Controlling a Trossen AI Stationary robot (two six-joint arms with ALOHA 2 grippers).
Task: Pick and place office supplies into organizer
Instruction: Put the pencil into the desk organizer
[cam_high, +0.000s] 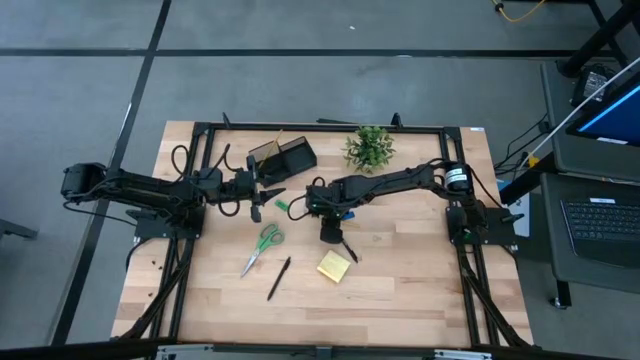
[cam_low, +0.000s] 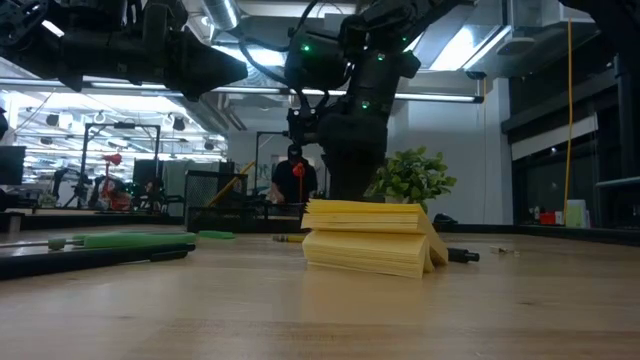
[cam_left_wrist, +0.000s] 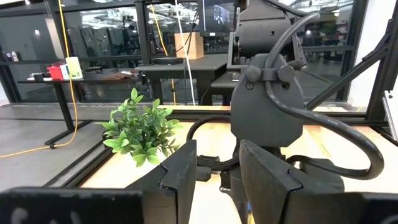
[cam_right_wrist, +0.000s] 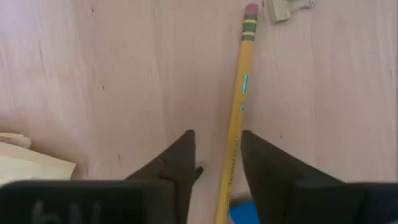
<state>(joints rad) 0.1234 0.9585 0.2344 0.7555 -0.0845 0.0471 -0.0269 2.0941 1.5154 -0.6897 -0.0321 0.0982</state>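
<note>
The wooden pencil (cam_right_wrist: 239, 118) lies flat on the table (cam_high: 420, 290), running out ahead of the right gripper (cam_right_wrist: 216, 155), whose parted fingers straddle its lower shaft without clamping it. Light, rigid and slick-lacquered, the pencil would likely roll; a pinch across mid-shaft looks the safest hold. A small blue block (cam_right_wrist: 241, 213) sits just under the right gripper, touching or nearly touching the pencil, and the yellow sticky-note pad (cam_high: 334, 265) lies close beside it. The green-handled scissors (cam_high: 262, 245) and a black pen (cam_high: 279, 277) lie farther off, towards the left gripper (cam_left_wrist: 214, 163), which hangs open near the organizer (cam_high: 282, 158). A potted plant (cam_high: 369, 147) stands beyond the right arm, near the route to the organizer.
</note>
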